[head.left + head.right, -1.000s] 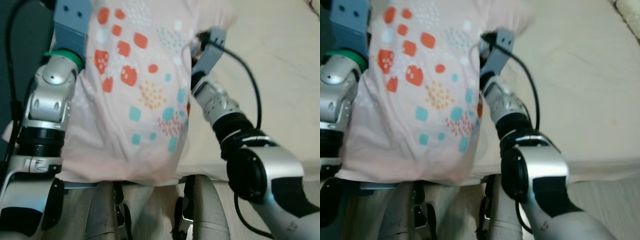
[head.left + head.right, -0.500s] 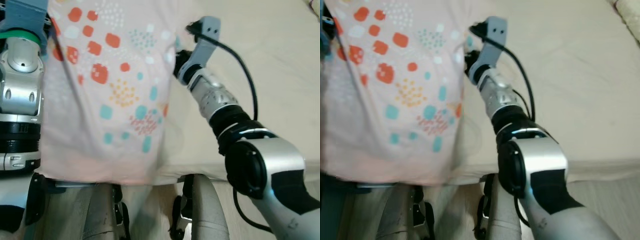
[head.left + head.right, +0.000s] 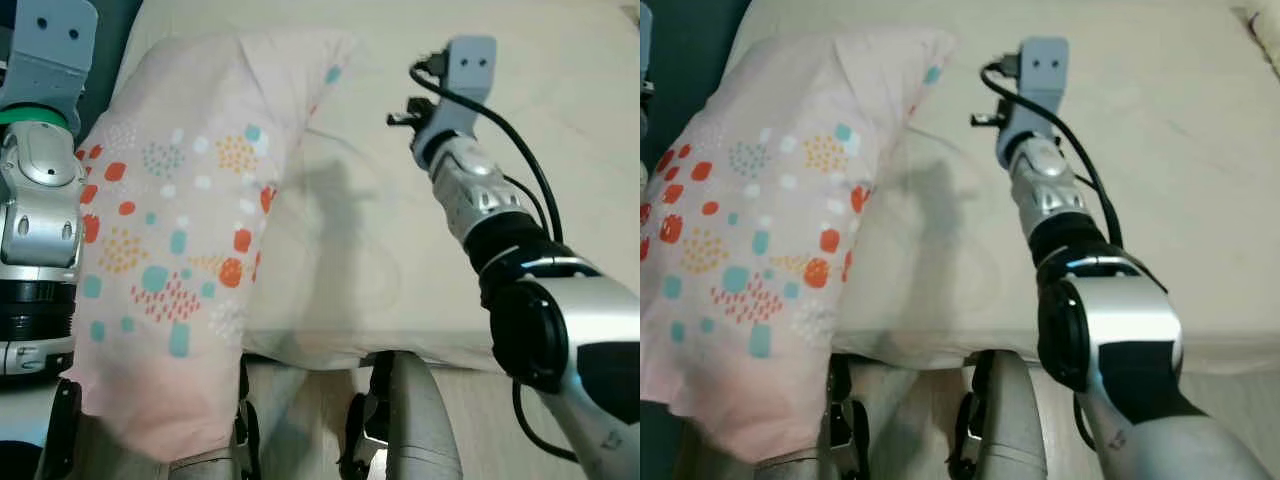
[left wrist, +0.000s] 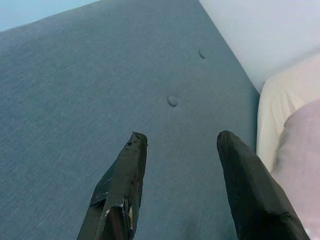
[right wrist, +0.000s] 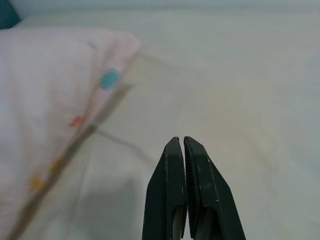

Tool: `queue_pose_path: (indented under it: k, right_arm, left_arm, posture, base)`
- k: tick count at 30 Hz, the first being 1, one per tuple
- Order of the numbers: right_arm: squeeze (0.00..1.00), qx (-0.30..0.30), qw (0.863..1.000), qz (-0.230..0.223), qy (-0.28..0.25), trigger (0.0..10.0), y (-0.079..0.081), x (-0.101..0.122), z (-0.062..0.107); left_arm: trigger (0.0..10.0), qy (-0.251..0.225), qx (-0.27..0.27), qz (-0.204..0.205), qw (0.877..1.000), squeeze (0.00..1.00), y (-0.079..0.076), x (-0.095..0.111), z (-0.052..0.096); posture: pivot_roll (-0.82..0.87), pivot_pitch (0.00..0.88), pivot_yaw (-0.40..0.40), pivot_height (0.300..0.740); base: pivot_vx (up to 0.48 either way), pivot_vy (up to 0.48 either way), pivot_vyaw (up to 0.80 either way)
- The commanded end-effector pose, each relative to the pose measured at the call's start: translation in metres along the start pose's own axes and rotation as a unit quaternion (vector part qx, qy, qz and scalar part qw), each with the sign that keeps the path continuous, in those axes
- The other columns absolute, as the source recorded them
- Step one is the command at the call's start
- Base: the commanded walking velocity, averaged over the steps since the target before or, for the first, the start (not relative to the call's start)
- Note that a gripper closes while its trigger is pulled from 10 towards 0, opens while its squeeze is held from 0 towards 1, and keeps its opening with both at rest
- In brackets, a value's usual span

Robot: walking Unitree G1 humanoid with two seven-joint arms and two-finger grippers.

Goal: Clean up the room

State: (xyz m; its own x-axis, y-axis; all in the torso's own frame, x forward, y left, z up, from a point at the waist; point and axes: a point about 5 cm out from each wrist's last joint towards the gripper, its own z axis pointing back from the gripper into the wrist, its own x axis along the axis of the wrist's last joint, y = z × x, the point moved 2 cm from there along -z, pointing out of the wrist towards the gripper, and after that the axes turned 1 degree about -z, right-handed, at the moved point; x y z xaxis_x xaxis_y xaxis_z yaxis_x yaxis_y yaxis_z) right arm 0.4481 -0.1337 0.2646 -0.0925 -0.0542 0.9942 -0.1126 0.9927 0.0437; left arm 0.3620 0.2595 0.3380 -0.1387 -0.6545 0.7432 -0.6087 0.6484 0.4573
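A pink pillow [image 3: 180, 230] with red, teal and yellow spots lies along the left side of the cream bed [image 3: 420, 250], and its near end hangs over the bed's front edge. My left arm [image 3: 40, 190] is raised beside the pillow's left side. My left gripper [image 4: 182, 136] stands open and holds nothing, facing a blue-grey padded headboard [image 4: 100, 75]. My right arm [image 3: 470, 190] reaches over the bare sheet to the right of the pillow. My right gripper [image 5: 179, 141] is shut with nothing in it, a little apart from the pillow's corner [image 5: 107, 75].
The bed's front edge [image 3: 400, 345] runs just before my legs [image 3: 415, 420]. A black cable [image 3: 520, 190] loops along my right forearm. To the right of the pillow the sheet is flat.
The pillow, held up before the camera by both grippers, now lies on the bed at the left. Both grippers have let go, and my right arm has swung to the right.
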Motion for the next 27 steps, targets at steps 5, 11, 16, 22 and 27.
queue_pose_path:
  k: [5,11,16,22,27]
  right_arm:
    - [0.0,0.024,0.999,-0.032,0.016,10.0,0.01,-0.023,0.005]
    - [0.0,0.097,0.993,-0.067,-0.006,10.0,0.031,-0.044,0.014]
    - [0.0,0.132,0.989,-0.065,-0.013,10.0,0.036,-0.06,0.024]
    - [0.0,0.188,0.978,-0.074,-0.043,10.0,0.033,-0.088,0.07]
    - [0.0,0.177,0.975,-0.111,-0.082,10.0,0.032,-0.088,0.107]
  left_arm:
    - [10.0,-0.013,-0.032,0.006,0.999,0.0,-0.007,-0.001,0.005]
    - [10.0,-0.001,-0.339,0.103,0.935,0.0,-0.064,-0.006,0.058]
    - [10.0,0.044,-0.438,0.141,0.887,0.0,-0.077,-0.018,0.091]
    - [10.0,0.122,-0.458,0.19,0.86,1.0,-0.072,-0.046,0.099]
    - [10.0,0.093,-0.445,0.202,0.868,1.0,-0.088,-0.044,0.102]
  posture:
    - [0.13,0.252,0.03,0.598]
    - [0.08,0.24,0.038,0.598]
    - [0.05,0.237,0.042,0.598]
    - [-0.01,0.205,0.055,0.598]
    - [-0.06,0.169,0.056,0.598]
  base:
    - [0.0,0.0,0.0]
    - [0.0,0.0,0.0]
    - [0.0,0.0,0.0]
    - [0.0,0.0,0.0]
    - [0.0,0.0,0.0]
